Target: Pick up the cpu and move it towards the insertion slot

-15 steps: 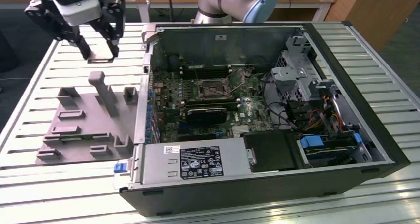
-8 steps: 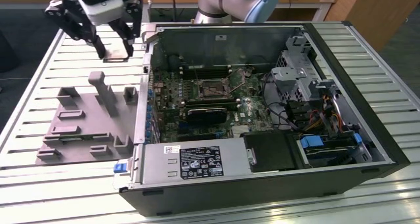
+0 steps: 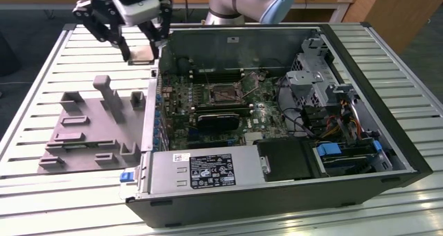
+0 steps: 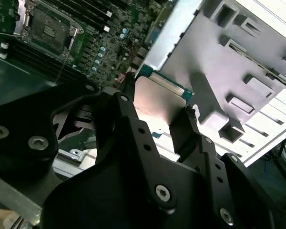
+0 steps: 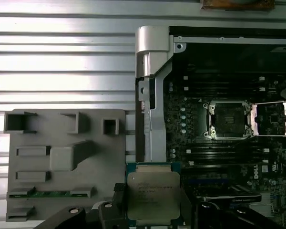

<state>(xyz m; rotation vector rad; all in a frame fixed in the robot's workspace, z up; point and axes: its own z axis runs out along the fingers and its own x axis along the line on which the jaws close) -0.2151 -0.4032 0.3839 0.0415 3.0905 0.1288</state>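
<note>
The cpu is up in the air, pinched between the two black fingers of the gripper, so the gripper is clamped on the chip with one finger on each side edge. You can see the silver lid facing up in the first wrist view, with a thin green rim around it, and in the second wrist view the chip pokes out past the fingertips with its flat face catching the light. In the exterior view it hangs as a small tan square just under the gripper, right next to the back corner of the open pc case, outside the case wall rather than over the board. The insertion slot is well apart from the gripper, further in over the motherboard, and its silver frame is flipped open with the hinged plate lying off to one side and the dark centre exposed. Below the gripper and off to the other side from the case sits the grey plastic fixture with its little blocks and pockets, resting on the ribbed metal table. The grey robot arm comes in from behind the case.
</note>
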